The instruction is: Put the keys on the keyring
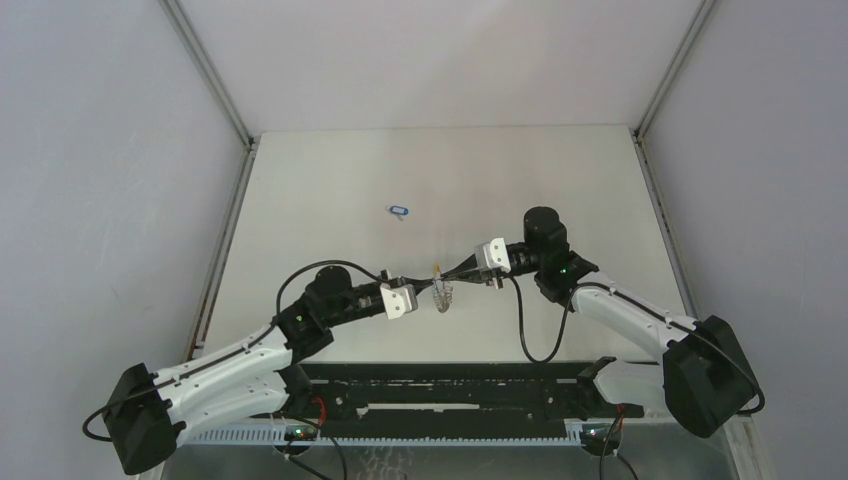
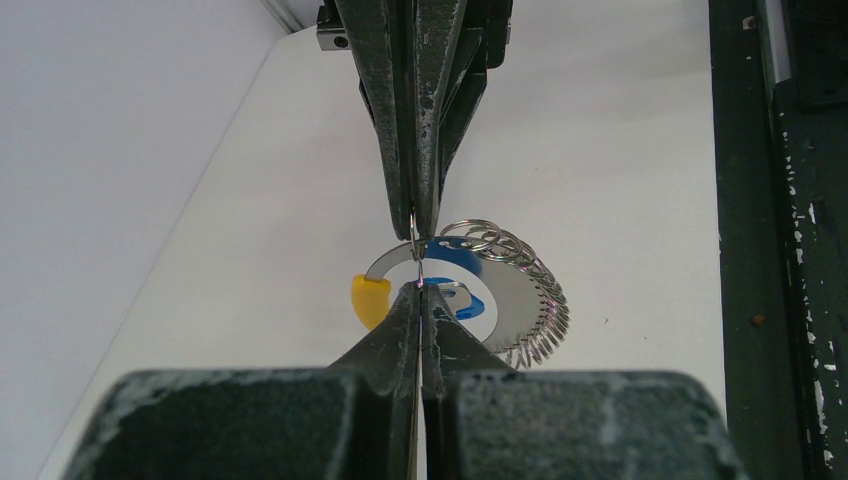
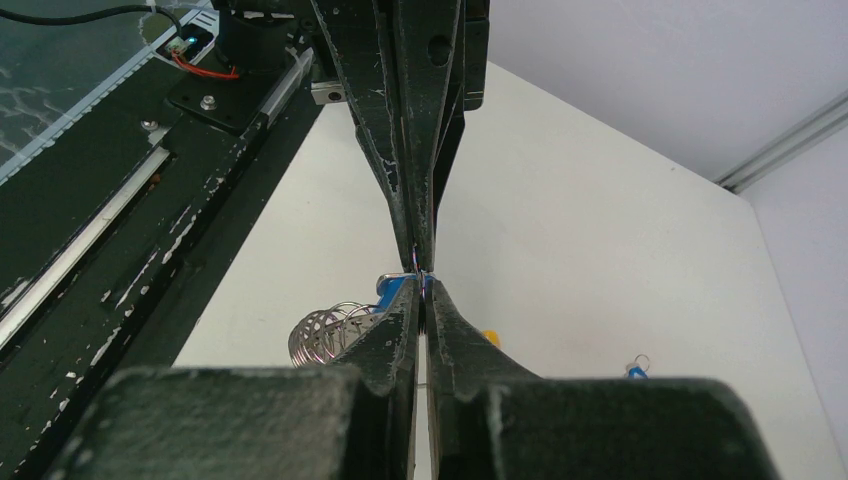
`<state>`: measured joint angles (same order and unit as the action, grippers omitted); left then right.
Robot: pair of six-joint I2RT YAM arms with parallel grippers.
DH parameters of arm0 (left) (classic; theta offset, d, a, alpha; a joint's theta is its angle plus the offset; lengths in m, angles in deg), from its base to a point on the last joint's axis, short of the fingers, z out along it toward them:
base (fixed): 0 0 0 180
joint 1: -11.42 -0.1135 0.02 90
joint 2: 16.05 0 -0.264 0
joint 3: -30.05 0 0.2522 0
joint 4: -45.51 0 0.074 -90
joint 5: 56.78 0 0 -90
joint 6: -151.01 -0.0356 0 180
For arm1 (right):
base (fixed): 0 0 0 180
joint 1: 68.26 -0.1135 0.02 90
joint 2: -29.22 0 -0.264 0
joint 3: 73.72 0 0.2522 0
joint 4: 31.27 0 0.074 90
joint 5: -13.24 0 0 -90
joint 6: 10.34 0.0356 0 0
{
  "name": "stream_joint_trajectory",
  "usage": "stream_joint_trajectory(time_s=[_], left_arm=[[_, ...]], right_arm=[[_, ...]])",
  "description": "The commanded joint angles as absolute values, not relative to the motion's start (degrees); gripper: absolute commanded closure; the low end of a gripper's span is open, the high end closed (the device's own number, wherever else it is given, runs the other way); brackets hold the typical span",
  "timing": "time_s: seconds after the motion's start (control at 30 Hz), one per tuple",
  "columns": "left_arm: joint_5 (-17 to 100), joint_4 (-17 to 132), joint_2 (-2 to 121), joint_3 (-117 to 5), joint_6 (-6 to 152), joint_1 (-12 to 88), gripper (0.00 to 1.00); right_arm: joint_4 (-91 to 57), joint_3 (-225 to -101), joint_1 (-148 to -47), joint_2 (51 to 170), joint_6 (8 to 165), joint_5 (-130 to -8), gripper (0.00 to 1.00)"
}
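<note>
Meeting tip to tip above the white table point(image 1: 560, 180), our left gripper point(image 2: 420, 292) and our right gripper point(image 2: 415, 232) each have their fingers pressed together on the same thin silver wire point(image 2: 419, 262), which spans the short gap between the two sets of tips. The keyring point(image 2: 508, 318) sits right behind that pinch in the left wrist view, and just below it in the overhead view. It is a broad silvery band with a yellow arc point(image 2: 369, 300) on one side and a bunch of bumpy wire loops point(image 2: 525, 270) on the other. One key's blue tag point(image 2: 455, 250) shows against the band, close beside the wire, while its metal blade is hidden behind our fingers. From these close views we cannot tell whether the pinched wire belongs to the keyring or to that key's own small loop. The second key point(image 1: 399, 210), with its blue tag, lies alone on the table beyond the grippers, just left of the middle and well apart from the keyring. Both our arms reach inward from their bases at the near edge
</note>
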<state>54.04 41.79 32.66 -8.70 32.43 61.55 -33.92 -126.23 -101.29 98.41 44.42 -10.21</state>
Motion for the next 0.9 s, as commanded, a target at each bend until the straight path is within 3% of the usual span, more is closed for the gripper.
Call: stream_joint_trajectory(time_s=[0.0, 0.87], left_arm=[[54.3, 39.2, 32.2, -13.8, 32.6, 61.7, 1.00], [56.4, 37.1, 33.1, -13.9, 33.3, 61.7, 1.00]], right_arm=[[-34.8, -128.6, -101.8, 98.2, 43.5, -9.0, 1.00], [-34.6, -129.4, -102.6, 99.3, 43.3, -8.6, 1.00]])
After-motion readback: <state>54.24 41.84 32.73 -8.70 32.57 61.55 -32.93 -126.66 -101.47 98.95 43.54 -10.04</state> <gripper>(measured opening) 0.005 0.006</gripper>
